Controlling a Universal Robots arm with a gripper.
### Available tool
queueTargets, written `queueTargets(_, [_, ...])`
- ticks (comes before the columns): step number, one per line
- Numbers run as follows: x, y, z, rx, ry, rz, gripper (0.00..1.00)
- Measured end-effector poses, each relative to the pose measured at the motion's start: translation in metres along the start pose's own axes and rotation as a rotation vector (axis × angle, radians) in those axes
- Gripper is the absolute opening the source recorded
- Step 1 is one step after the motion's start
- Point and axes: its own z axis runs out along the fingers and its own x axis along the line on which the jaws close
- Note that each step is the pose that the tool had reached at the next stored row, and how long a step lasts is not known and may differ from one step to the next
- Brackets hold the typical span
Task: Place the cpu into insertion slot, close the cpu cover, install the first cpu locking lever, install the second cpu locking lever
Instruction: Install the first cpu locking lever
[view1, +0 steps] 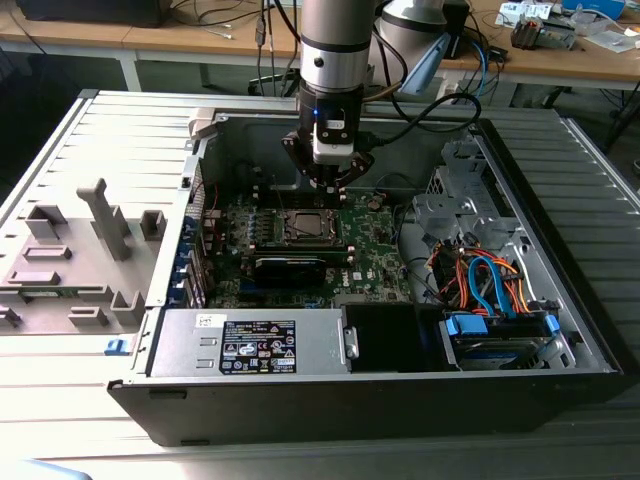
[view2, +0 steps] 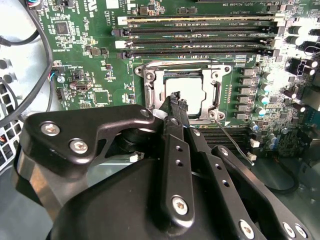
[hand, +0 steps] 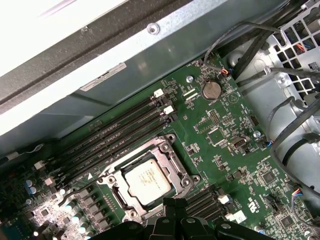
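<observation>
In the first wrist view the cpu (hand: 148, 181) lies flat in the insertion slot (hand: 186, 176), metal top up, with the cpu cover (hand: 116, 172) closed around it. The gripper (view2: 175, 102) hovers just above the socket's edge, jaws pinched together on nothing.

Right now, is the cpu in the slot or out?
In: the cpu lies flat inside the slot, with the cover framing it.
</observation>
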Motion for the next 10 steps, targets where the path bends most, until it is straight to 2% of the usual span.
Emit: queueTargets(10, [0.0000,0.0000,0.0000,-0.0003,-0.0003,-0.006,0.11])
